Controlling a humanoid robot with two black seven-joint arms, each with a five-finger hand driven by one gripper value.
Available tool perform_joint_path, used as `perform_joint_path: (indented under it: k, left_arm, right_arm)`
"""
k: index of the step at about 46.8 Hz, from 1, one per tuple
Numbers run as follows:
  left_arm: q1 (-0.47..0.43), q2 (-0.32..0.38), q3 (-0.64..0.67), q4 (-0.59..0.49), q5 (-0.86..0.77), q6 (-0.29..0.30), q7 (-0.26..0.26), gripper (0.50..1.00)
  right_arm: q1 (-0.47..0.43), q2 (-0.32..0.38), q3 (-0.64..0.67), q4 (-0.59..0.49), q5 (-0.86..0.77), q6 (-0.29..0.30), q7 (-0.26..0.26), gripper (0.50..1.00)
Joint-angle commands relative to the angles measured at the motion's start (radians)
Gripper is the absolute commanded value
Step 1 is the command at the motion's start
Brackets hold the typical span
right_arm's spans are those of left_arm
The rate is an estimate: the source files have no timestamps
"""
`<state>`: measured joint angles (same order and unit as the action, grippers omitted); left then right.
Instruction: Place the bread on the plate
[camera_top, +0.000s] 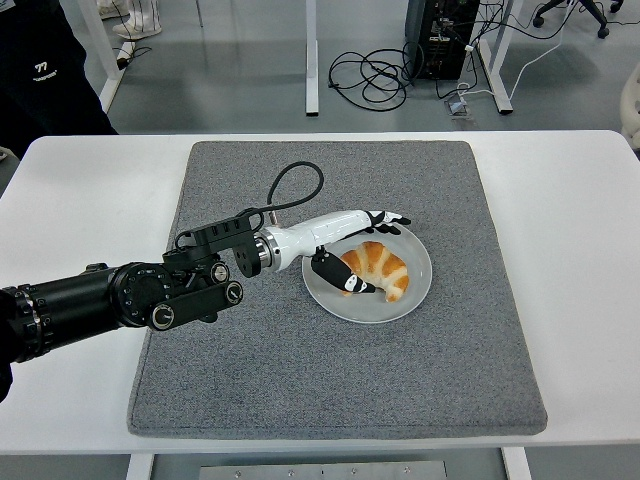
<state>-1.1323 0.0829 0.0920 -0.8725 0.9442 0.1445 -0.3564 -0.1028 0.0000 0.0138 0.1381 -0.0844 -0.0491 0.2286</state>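
Golden-brown and ridged, the bread (378, 266) lies on the plate (340, 300), right of centre, with its left end between the thumb below and the fingers (385, 220) above. The plate sits on the grey mat (300, 380), which covers the middle of the table (80, 200).

The left hand (358, 250) reaches in over the plate's left rim. Its fingers are spread and released: the upper ones stretch out flat just beyond the bread's far side, apart from it, and the thumb lies low on the plate at the bread's near-left end, touching it or just beside it; I cannot tell which. Nothing is grasped. The right arm is out of view.

Judging by this, the placing itself looks done and the step in hand is the let-go. The next move calls for the hand to draw back to the left, clear of the plate, lifting enough that the thumb does not drag the bread or tip the rim. The risk is small: a thumb catching the crust could slide the bread toward the plate's edge.

A person in dark clothes stands at the far left, beyond the table.
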Motion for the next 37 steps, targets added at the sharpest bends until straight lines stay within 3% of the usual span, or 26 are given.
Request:
perform_joint_path:
  k: [1, 18, 29, 37]
  left_arm:
    - [-0.001, 0.017, -0.001, -0.029, -0.001, 0.000, 0.004, 0.910]
    - [-0.084, 0.133, -0.028, -0.094, -0.154, -0.016, 0.007, 0.948]
    - [-0.136, 0.193, -0.086, -0.094, -0.297, -0.088, 0.008, 0.949]
    - [-0.142, 0.224, -0.129, -0.094, -0.360, -0.109, 0.010, 0.949]
  right_arm:
    - [0.000, 0.000, 0.000, 0.000, 0.000, 0.000, 0.000, 1.000]
    - [0.000, 0.000, 0.000, 0.000, 0.000, 0.000, 0.000, 1.000]
    - [0.000, 0.000, 0.000, 0.000, 0.000, 0.000, 0.000, 1.000]
    - [0.000, 0.000, 0.000, 0.000, 0.000, 0.000, 0.000, 1.000]
